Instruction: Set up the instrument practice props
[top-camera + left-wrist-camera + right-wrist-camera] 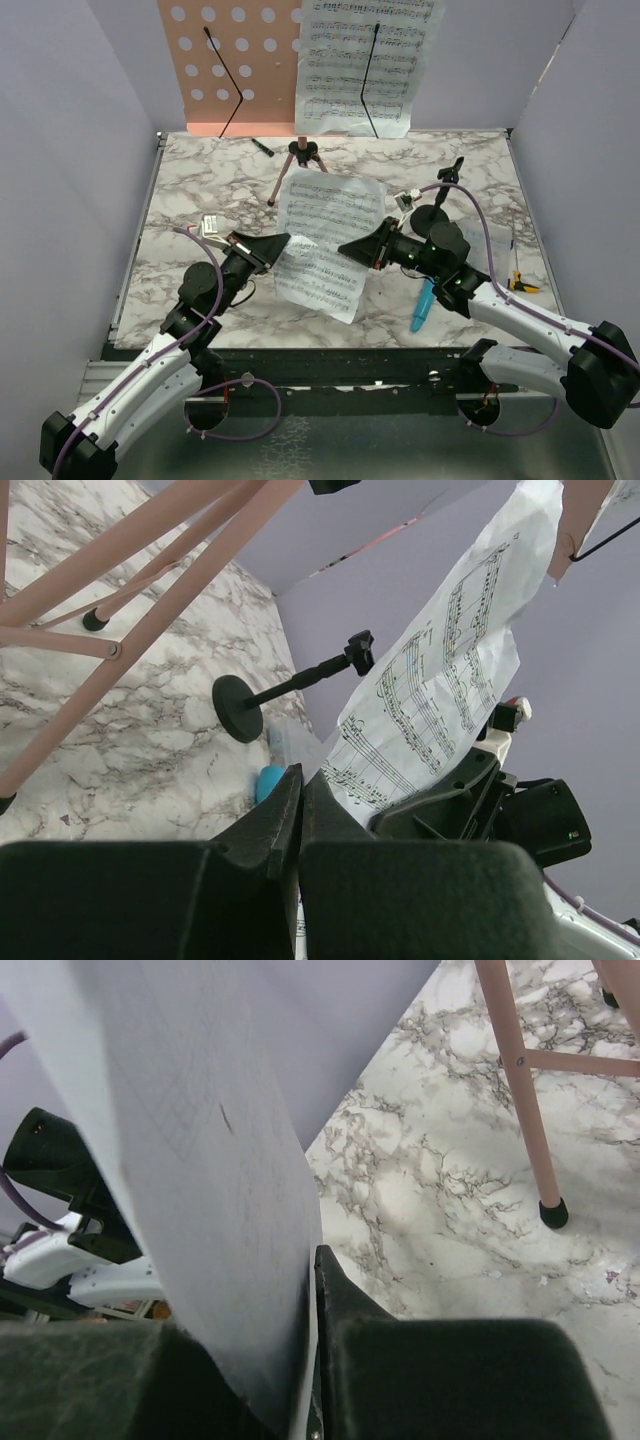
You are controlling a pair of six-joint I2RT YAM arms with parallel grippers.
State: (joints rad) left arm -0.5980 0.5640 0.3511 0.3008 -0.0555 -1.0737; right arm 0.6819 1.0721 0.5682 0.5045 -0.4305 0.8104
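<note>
Marble tabletop (180, 190): left jaws, right jaws clamp opposite edges of sheet-music page (325, 215).

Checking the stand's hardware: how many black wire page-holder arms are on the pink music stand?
2. One wire arm crosses the music stand's bare perforated left half; the other lies over the sheet-music page on its right half. None appears hidden.

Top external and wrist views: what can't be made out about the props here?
Blue toy microphone: top view, upper end under the right arm; left wrist view, only a sliver behind the left gripper.
Right gripper: right wrist view, the held sheet-music page covers one finger.
Pink music stand: top view, upper part cut off by the frame edge.
Mic stand base: top view, partly behind the right arm.
</note>
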